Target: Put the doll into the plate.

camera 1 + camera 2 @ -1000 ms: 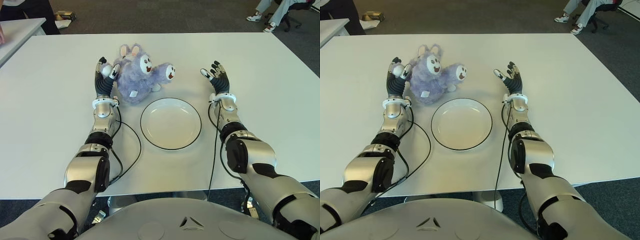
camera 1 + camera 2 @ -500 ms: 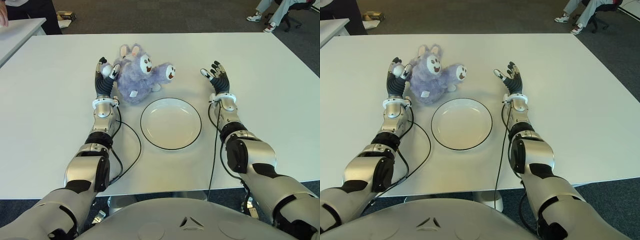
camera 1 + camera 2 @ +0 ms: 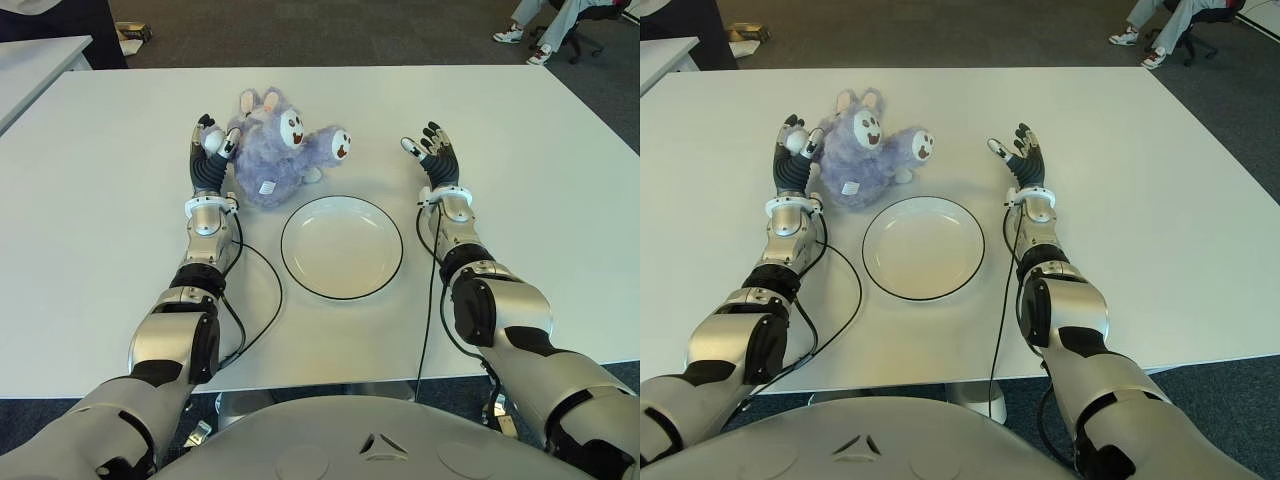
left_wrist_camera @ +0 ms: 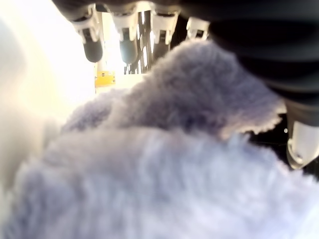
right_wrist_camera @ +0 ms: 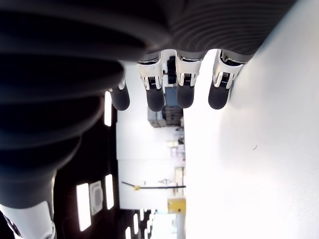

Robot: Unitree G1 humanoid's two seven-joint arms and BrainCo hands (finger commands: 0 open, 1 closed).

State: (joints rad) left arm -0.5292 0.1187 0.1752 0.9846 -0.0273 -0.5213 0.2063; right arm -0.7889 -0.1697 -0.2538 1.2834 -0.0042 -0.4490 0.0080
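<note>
No movement is noted since the earlier frame. The left hand (image 3: 210, 150) is held open against the fluffy purple plush doll (image 3: 275, 147), ungrasped. The right hand (image 3: 432, 150) is spread, empty. The doll's white tag is unreadable.

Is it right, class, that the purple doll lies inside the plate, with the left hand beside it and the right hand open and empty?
Not quite. The doll lies on the table behind the plate, which holds nothing, as the left eye view shows. The rest stands: the left hand is against the doll, and the right hand is open and empty.
</note>
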